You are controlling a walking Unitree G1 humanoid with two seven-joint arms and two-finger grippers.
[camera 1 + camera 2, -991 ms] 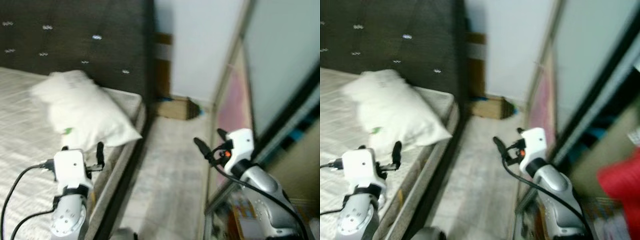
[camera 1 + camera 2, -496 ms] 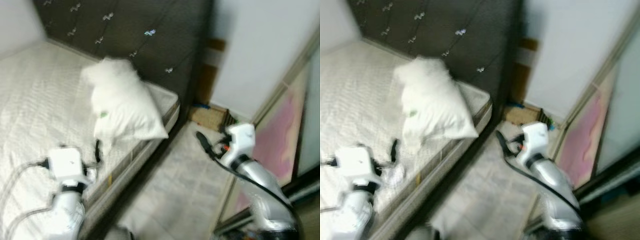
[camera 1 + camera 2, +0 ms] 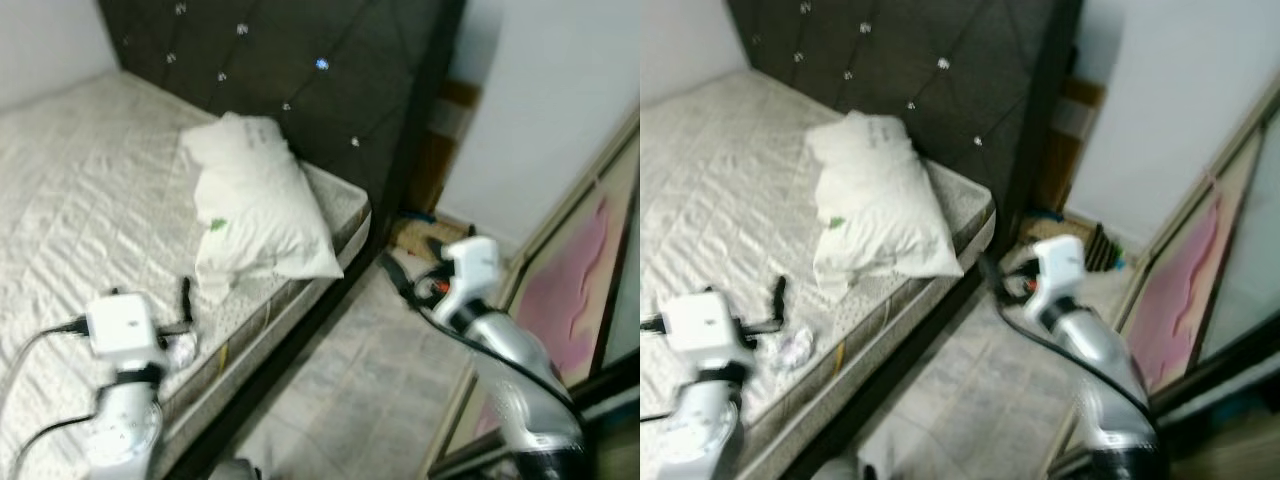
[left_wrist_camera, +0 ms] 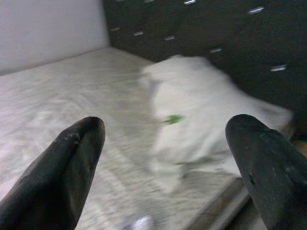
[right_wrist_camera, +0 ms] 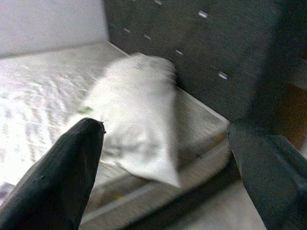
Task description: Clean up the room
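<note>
Bed with pale quilted mattress (image 3: 70, 190) runs from the robot's left toward a dark tufted headboard (image 3: 300, 70) studded with small shiny buttons. One white pillow with a small green mark (image 3: 258, 210) lies near the mattress corner, its upper end close against the headboard base, its lower end pointing toward the bed edge.

Small crumpled white scrap, possibly tissue or wrapper (image 3: 793, 346), sits on the mattress close to the bed edge, just beside the left arm. Material not resolvable.

Left gripper (image 4: 168, 158): held above the mattress near the bed edge, aimed at the pillow. Its two black fingers (image 4: 62, 167) are spread wide with nothing between them. Pillow seen through the gap, apart from both tips.

Right gripper (image 5: 163, 167): held over the grey tiled floor (image 3: 350, 390) in the aisle beside the bed, pointing toward the bed corner. Fingers wide apart, holding nothing; pillow and mattress corner visible between them.

Containers: a low brown cardboard box (image 3: 425, 232) rests on the floor against the white wall (image 3: 540, 90), past the headboard corner. Contents cannot be told; a bit of blue shows at its rim.

On the robot's right, a sliding panel with a pink surface (image 3: 575, 290) in a pale frame.
</note>
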